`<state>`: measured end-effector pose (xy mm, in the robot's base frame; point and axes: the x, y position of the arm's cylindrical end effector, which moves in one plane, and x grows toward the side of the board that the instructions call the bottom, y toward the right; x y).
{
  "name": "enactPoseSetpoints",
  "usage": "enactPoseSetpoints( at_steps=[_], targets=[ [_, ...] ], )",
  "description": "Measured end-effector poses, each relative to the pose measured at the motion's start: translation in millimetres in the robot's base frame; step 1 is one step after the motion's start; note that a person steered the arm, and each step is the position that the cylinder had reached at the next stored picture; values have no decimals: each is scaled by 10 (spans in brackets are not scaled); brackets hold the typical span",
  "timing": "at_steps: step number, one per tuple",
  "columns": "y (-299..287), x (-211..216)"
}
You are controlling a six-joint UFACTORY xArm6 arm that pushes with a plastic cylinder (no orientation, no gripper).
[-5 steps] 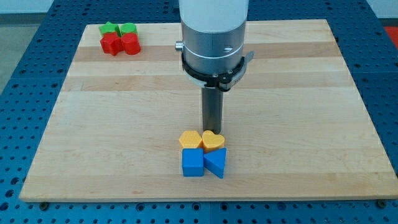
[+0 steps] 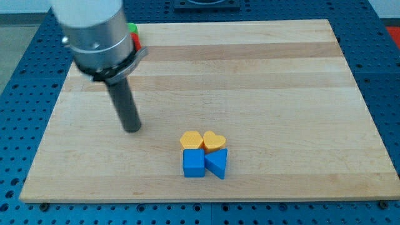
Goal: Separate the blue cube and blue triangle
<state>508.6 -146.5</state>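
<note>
under everything sits a blue perforated bench top [image 2: 19, 75], a grid of small holes showing on all four sides of the board. a strip of pale floor or wall shows at the view's top corners, too little to say more.

on it lies a light wooden board [image 2: 262, 87], planks running left to right, grain bands visible, and it fills most of the frame.

arm body [image 2: 94, 31]: big grey-white cylinder with a metal collar and black clamp, at the view's top left, blurred. it hides most of the far-left corner of the board. no pincer on this rig, so nothing to call open or closed; it ends in a dark rod [image 2: 125, 106].

my tip [image 2: 132, 130] is on the board left of centre, well apart from the block cluster, up and to the view's left of it. touching no block.

block cluster, bottom centre, four pieces packed together:
- blue cube [image 2: 193, 164], front left.
- blue triangle [image 2: 217, 164], front right, touching the cube's right side. no gap between them that i can see.
- orange-yellow block [image 2: 191, 139], looks roughly hexagonal, directly behind the cube and touching it.
- yellow heart [image 2: 214, 141], behind the triangle, touching it and the orange-yellow block.

top left, just right of the arm body: slivers of a green block [image 2: 132, 28] and a red block [image 2: 135, 41] below it. shapes can't be made out, mostly hidden.
</note>
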Motion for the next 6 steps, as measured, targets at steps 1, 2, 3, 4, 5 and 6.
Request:
enactPoseSetpoints(
  at_steps=[1, 2, 3, 4, 5, 6],
  targets=[
    [3, 430],
    [171, 822],
    [448, 1104],
    [504, 1095],
    [675, 1099],
    [922, 1098]
  ],
)
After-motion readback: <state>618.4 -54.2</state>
